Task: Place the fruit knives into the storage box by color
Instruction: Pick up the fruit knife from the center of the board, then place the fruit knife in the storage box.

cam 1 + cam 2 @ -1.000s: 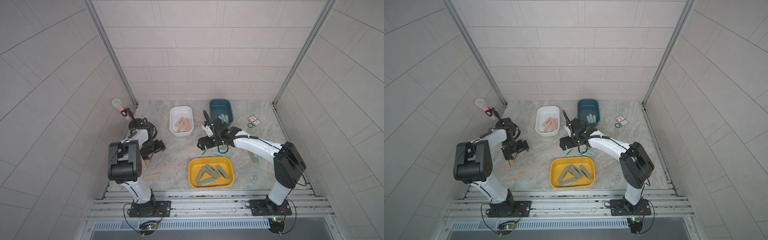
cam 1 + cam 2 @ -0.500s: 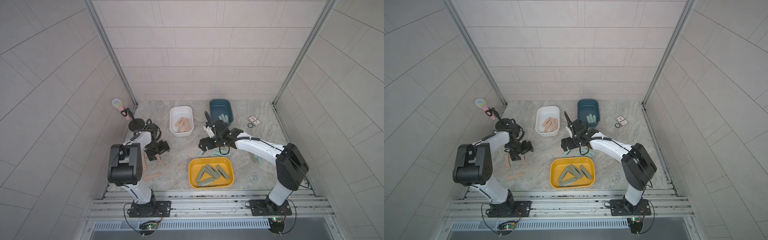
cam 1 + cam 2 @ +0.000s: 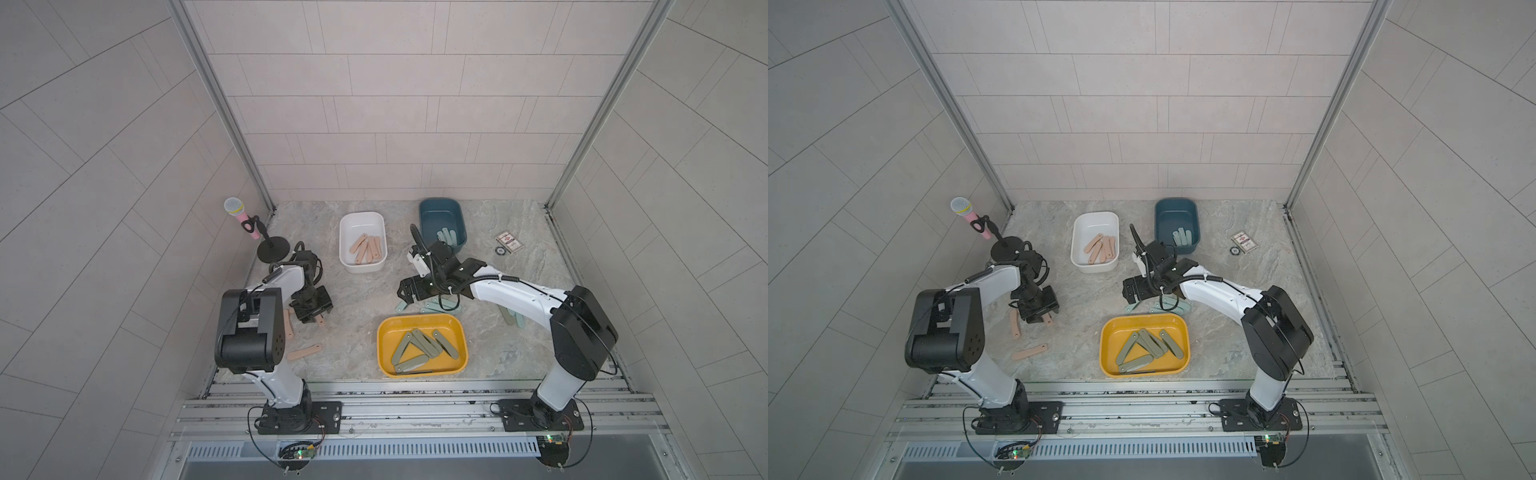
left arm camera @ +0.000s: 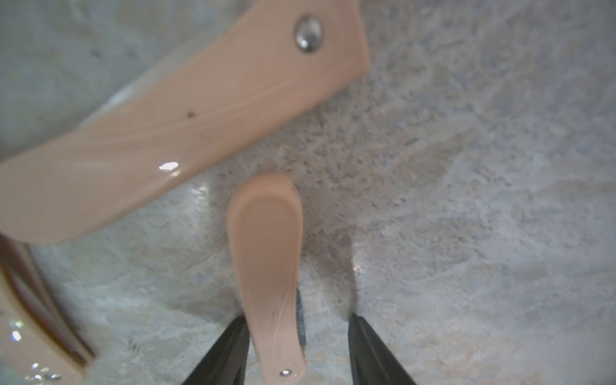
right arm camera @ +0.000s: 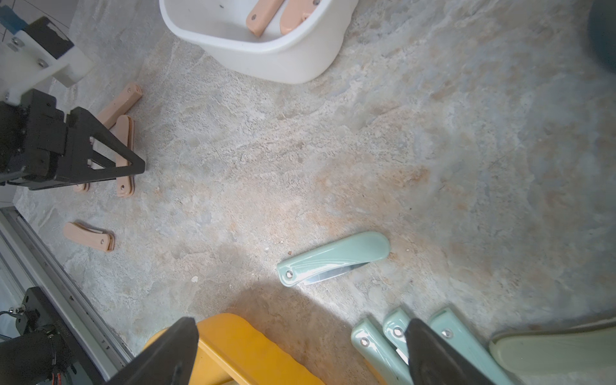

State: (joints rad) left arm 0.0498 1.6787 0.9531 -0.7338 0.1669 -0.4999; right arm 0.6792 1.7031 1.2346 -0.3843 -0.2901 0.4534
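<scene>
My left gripper (image 4: 296,316) is down at the table, open, its jaws straddling a peach-pink fruit knife (image 4: 266,250). One finger touches the knife and the other stands off it. A second pink knife (image 4: 186,123) lies just beyond. In both top views this gripper (image 3: 312,309) (image 3: 1038,309) sits left of centre, with two more pink knives (image 3: 287,328) (image 3: 304,352) beside it. My right gripper (image 5: 301,325) hangs open above a pale teal knife (image 5: 333,258) whose blade is partly out. Several teal knives (image 5: 376,346) lie under one finger.
A white box (image 3: 361,220) holds pink knives, a dark teal box (image 3: 440,210) teal ones and a yellow box (image 3: 419,322) olive-green ones. A microphone on a stand (image 3: 237,210) is at the back left. A small card box (image 3: 509,241) lies at the back right.
My left gripper has moved right and toward the front, onto a pink knife, and its jaws have narrowed around it. The right gripper shifted slightly forward and stays wide open.
</scene>
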